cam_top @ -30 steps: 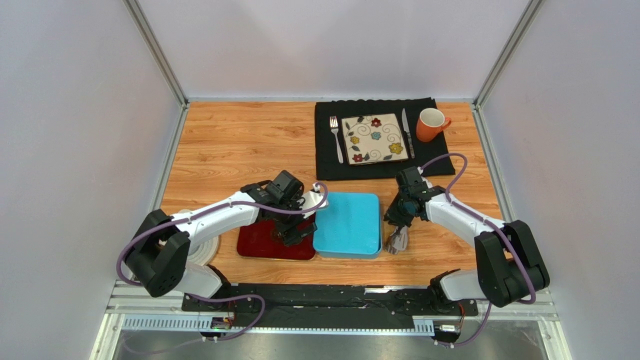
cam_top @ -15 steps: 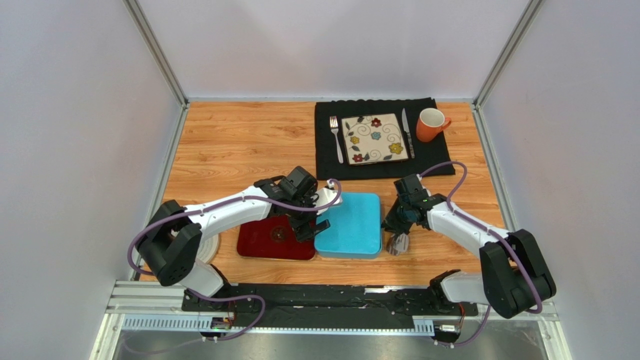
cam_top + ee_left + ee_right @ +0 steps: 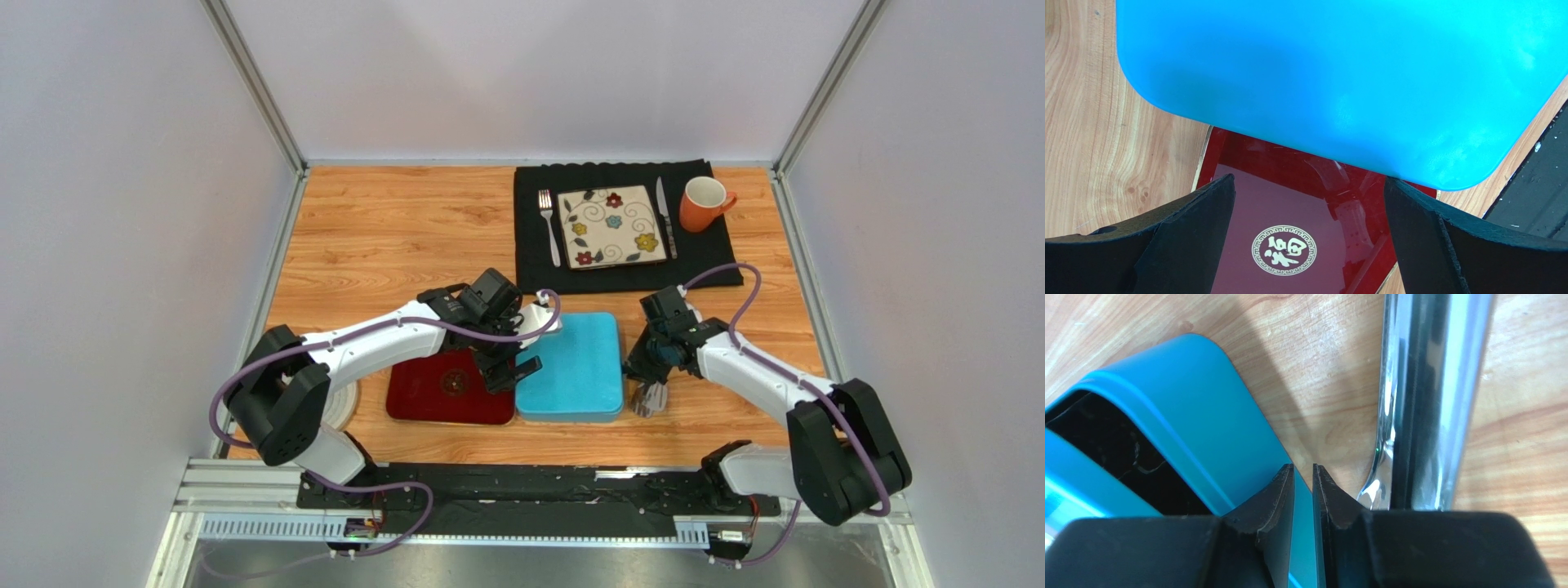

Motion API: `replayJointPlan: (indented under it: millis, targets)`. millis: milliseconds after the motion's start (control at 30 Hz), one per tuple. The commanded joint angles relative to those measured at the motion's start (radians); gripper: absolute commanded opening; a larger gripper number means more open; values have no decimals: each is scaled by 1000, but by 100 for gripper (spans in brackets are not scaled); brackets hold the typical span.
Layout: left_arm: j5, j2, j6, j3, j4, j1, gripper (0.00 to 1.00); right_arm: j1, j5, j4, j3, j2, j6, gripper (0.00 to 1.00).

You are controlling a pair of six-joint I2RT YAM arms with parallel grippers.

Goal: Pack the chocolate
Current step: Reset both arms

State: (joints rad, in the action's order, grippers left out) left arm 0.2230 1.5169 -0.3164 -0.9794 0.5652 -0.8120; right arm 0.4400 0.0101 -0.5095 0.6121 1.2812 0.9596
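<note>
Two grippers are pictured at a blue box [image 3: 568, 365], set at three o'clock of a red tray [image 3: 432, 395] on the tabletop [image 3: 368, 233]. The box's side is met by the right gripper's nearly shut fingertips; the left gripper [image 3: 1306, 199] is spread wide and empty over the tray. None of the chocolate is seen; it is judged to be hidden inside the box. Such small pieces would likely be light, smooth and easily dented, best taken gently across their sides. A gold emblem [image 3: 1283, 250] on the tray is marked with what appears to be the Chinese character 福; no brand is legible.
</note>
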Motion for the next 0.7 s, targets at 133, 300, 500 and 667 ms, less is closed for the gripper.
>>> replayJointPlan:
  millis: [133, 300, 500, 667]
  targets:
    - [16, -24, -1, -36, -25, -10, 99, -138, -35, -84, -26, -192, -64, 19]
    - [12, -14, 4, -65, -11, -10, 99, -184, -29, -126, -17, -243, -100, 18]
    - [-97, -67, -27, -71, 13, 2, 99, -188, -62, -172, 63, -287, -173, 21]
    - [-122, -96, 3, -172, 119, 79, 99, -187, -91, -218, 149, -359, -252, 27]
